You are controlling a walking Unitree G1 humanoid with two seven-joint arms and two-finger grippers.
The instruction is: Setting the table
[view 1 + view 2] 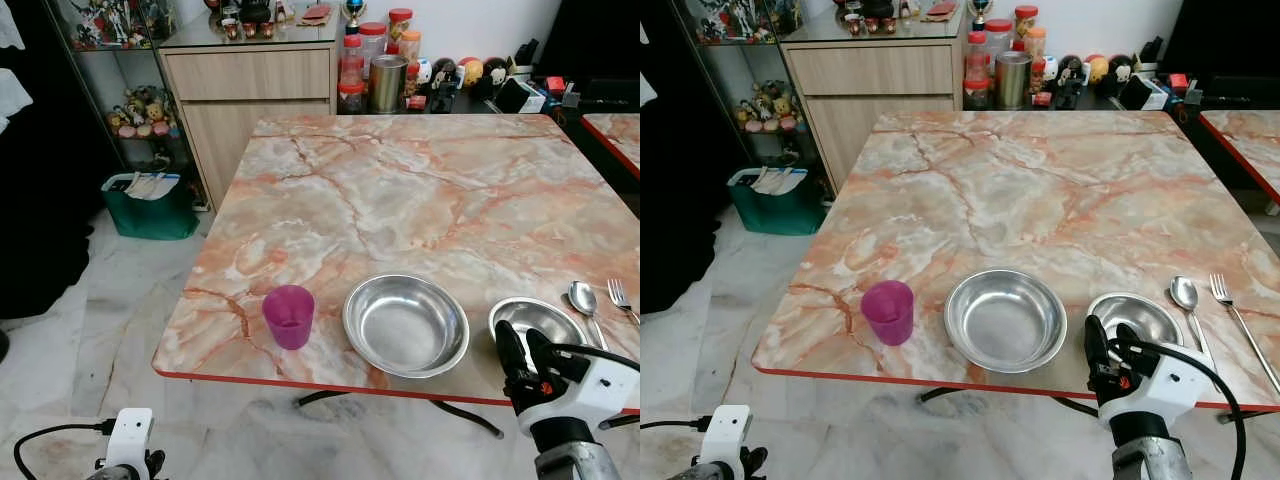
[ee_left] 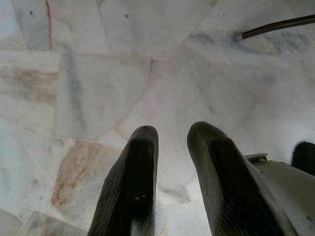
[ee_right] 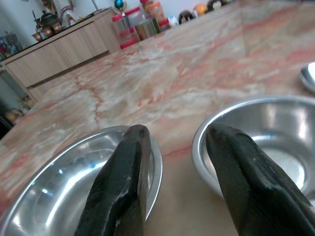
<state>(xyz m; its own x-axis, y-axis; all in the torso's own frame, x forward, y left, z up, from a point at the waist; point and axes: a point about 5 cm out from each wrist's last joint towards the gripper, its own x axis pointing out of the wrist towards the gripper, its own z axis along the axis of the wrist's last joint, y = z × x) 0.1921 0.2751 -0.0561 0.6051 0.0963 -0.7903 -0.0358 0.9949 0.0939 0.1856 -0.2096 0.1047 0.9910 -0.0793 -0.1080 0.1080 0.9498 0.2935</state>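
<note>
My left gripper (image 2: 170, 162) hangs idle over the floor, fingers apart. On the table (image 1: 420, 190), near its front edge: purple cup (image 1: 289, 316), large steel bowl (image 1: 405, 324), small steel bowl (image 1: 535, 318), spoon (image 1: 584, 299), fork (image 1: 622, 298). My right gripper (image 1: 527, 355), fingers apart and empty, sits just before the small bowl. Risk as I judge it: a careless reach nudges either bowl, sliding one into the spoon or off the edge.

Your left gripper (image 2: 170, 147) hung over the pale marble floor (image 2: 93, 83), its two black fingers (image 2: 130, 182) slightly parted with nothing between them. A dark table leg stood on the tiles ahead, and a grey housing (image 2: 288, 184) sat beside one finger.
</note>
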